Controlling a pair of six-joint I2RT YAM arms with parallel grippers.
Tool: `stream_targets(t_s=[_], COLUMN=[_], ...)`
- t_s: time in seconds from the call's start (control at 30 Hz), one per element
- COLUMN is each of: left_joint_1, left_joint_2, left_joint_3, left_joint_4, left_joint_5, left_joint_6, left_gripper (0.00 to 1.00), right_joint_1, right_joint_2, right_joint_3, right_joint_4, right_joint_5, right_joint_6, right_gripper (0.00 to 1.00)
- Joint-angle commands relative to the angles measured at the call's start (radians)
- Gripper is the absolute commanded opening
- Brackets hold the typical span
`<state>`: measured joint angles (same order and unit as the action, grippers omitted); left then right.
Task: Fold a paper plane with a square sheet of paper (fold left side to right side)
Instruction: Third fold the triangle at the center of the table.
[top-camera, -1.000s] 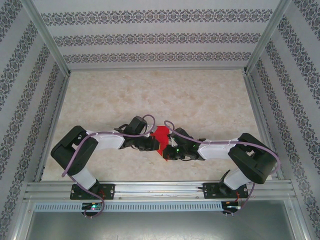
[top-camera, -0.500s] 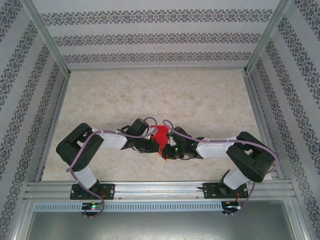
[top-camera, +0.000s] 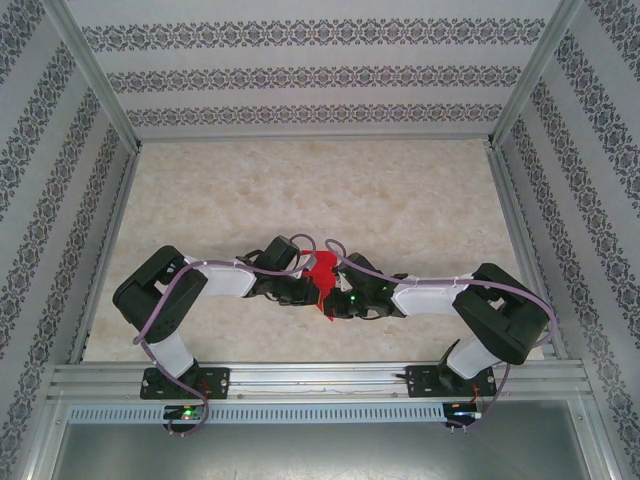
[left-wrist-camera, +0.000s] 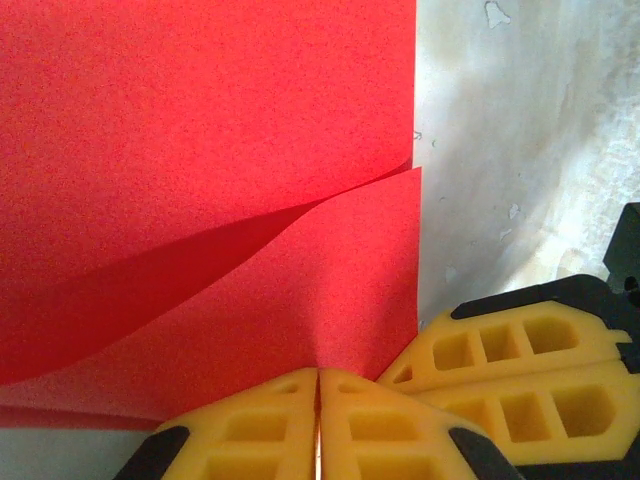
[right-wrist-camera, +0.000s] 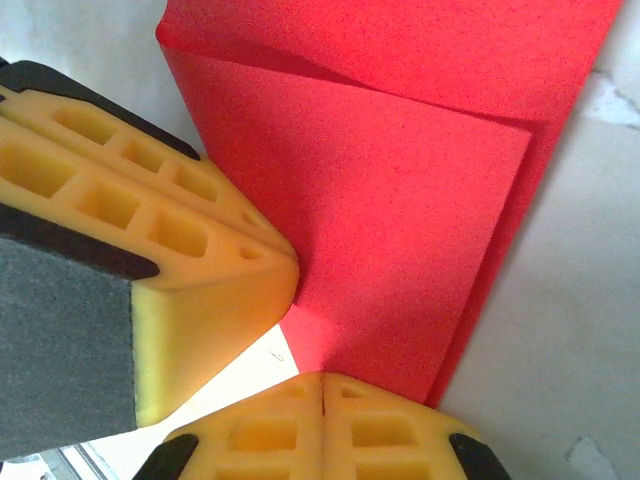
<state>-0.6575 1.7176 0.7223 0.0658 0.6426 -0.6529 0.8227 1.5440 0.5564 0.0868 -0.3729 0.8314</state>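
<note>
The square sheet of paper (top-camera: 322, 271) is bright red and bunched up between the two grippers at the table's near middle. In the left wrist view the paper (left-wrist-camera: 200, 150) lies in two overlapping layers, the upper one curling, and my left gripper (left-wrist-camera: 319, 375) is shut with its tips pressing on the folded layer. In the right wrist view the folded paper (right-wrist-camera: 400, 180) runs into my right gripper (right-wrist-camera: 322, 378), shut on its edge. The left gripper's yellow fingers (right-wrist-camera: 180, 230) press in beside the right's. From above, left gripper (top-camera: 303, 289) and right gripper (top-camera: 337, 300) nearly touch.
The pale marbled table (top-camera: 320, 190) stretches open behind the grippers. Patterned walls and metal frame posts (top-camera: 512, 215) bound it on three sides. A metal rail (top-camera: 320, 378) with both arm bases runs along the near edge.
The left arm has lowered its gripper a little. The red paper looks about the same between the grippers. Over the last half second almost nothing moved.
</note>
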Motion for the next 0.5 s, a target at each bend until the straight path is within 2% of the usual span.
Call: stream_targets(t_s=[0.0,0.47], left_joint_1=[0.048,0.234], left_joint_2=[0.023,0.011], left_joint_3=[0.002,-0.012], left_joint_4=[-0.079,-0.071], left_joint_5=[-0.126,-0.117], left_joint_6=[0.048,0.168], left_gripper=[0.08,0.08], right_joint_1=[0.012,0.013], right_joint_2=[0.07,0.074], right_joint_3=[-0.05,-0.049], right_joint_4=[-0.196,-0.194], right_joint_5=[0.089,0.08], right_joint_6=[-0.027,-0.028], right_gripper=[0.0,0.0])
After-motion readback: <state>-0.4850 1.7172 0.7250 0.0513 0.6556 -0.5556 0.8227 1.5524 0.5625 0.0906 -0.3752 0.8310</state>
